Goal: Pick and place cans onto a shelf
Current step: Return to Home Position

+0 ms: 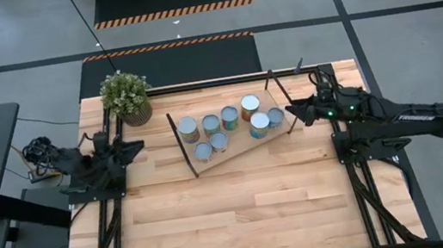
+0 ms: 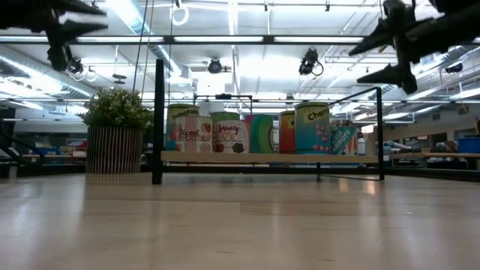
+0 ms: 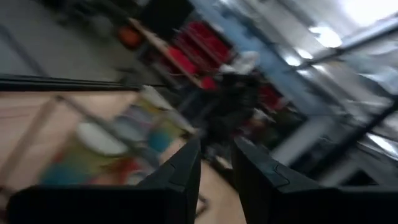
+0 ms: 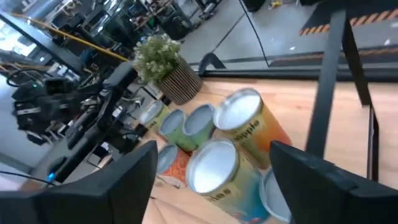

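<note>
Cans (image 1: pixel 230 116): standing upright in a tight cluster on the shelf (image 1: pixel 242 148), pale round tops facing up, most of them touching or sitting just beside a neighbour. From the low view, lining up side by side along the board and showing labels in red, green, orange and teal.

Shelf: lying at a slant across the far half of the surface (image 1: pixel 243 216), between the two arms, with a thin black frame end rising at each short side. In the low view, riding a little above the surface on that frame.

Plant (image 1: pixel 124 92): sitting at the far left corner of the surface, near the shelf's left end but apart from it.

Left tool (image 1: pixel 138 144): hovering over the left side of the surface, just in front of the plant, pointing toward the shelf's left end and staying well apart from the cans. Fingers (image 3: pixel 186 177) showing only a narrow gap, gripping nothing.

Right tool (image 1: pixel 291 111): hanging high over the shelf's right frame end, near the closest can, clearly raised above the can tops in the low view. Fingers (image 4: pixel 127 180) spreading wide, gripping nothing. Right wrist view looking past them across the can tops toward the plant and the other arm.
</note>
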You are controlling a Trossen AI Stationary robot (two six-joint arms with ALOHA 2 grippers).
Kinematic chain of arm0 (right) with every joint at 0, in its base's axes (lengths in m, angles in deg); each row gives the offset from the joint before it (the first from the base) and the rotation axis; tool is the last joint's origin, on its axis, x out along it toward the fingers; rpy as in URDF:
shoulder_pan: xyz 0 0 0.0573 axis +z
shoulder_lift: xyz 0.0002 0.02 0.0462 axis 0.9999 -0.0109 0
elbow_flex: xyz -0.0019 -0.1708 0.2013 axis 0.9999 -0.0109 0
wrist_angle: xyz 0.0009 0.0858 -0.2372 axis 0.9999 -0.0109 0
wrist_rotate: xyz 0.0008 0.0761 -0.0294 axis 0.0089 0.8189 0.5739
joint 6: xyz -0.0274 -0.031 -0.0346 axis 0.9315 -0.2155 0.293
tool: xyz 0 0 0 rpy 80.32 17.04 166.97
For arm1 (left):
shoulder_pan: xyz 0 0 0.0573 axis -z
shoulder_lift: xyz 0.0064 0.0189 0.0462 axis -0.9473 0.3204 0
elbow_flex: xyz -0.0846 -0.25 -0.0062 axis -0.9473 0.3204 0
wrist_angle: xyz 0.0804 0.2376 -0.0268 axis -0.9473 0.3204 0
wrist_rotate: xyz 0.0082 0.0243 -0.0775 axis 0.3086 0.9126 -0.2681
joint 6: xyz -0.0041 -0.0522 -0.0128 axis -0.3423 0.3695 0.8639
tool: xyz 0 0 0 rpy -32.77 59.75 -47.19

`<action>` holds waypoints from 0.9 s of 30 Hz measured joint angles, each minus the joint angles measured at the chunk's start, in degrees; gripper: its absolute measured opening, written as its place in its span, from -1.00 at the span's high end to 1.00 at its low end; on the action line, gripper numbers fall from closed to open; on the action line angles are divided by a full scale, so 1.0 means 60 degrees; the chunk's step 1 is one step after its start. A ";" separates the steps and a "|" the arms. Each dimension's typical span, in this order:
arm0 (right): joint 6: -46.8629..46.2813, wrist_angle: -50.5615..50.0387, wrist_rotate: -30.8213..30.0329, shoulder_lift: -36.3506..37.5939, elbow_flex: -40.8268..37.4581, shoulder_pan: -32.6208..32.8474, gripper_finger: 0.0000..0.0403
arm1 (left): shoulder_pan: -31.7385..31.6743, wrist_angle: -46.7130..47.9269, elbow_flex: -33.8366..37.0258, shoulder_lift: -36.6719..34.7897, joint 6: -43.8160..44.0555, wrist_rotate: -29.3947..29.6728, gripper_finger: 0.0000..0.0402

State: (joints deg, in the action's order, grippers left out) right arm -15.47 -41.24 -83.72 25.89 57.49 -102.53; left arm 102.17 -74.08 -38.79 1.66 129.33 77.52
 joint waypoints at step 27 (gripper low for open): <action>-0.2715 0.5772 0.3435 0.0128 -0.3822 -0.3993 -0.06 | -0.4260 -0.7188 0.2820 0.0419 -0.3214 -0.5684 0.52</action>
State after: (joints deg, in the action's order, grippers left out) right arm -31.76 -6.61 -63.11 26.66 34.56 -126.49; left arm 76.61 -117.21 -21.87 4.18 110.04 43.42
